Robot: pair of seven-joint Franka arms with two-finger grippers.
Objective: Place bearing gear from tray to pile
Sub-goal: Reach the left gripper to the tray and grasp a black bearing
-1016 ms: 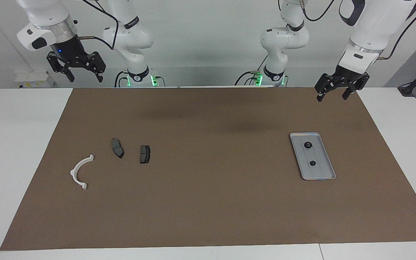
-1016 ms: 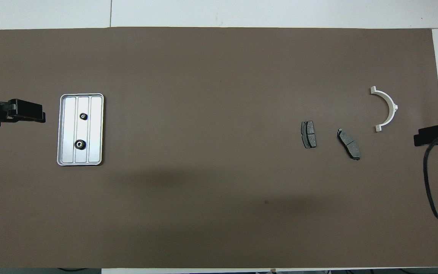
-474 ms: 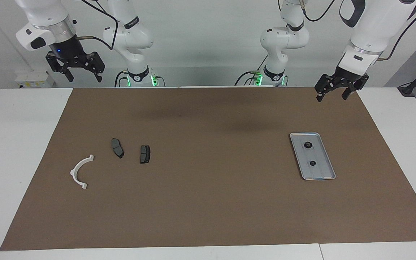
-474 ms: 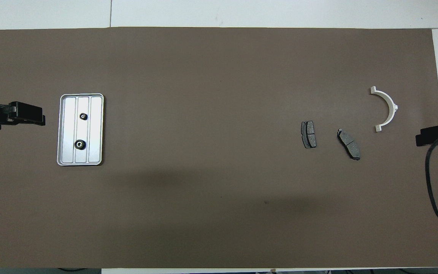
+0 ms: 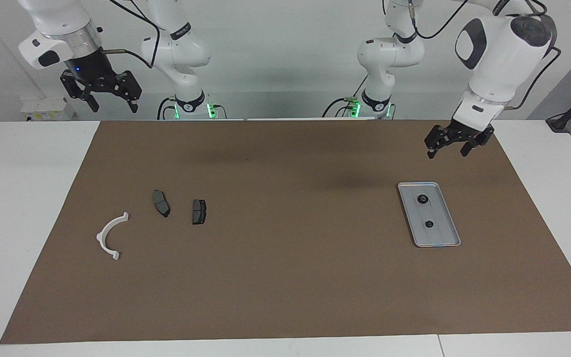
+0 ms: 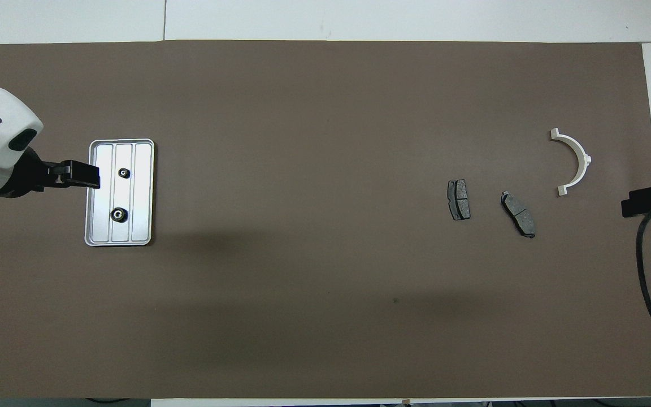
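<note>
Your left gripper [image 5: 446, 147] hangs open-fingered by the tray [image 5: 445, 240], whose small, stiff, probably slippery bearing gears [image 5: 422, 199] want pinching across the rim; right gripper [image 5: 101, 94] waits open.

Teeth of the 2 bearing gears [image 5: 422, 199] [image 5: 429, 224] too small to tell

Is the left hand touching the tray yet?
Apart. The facing view shows the left hand raised in the air, with bare mat between it and the tray.
</note>
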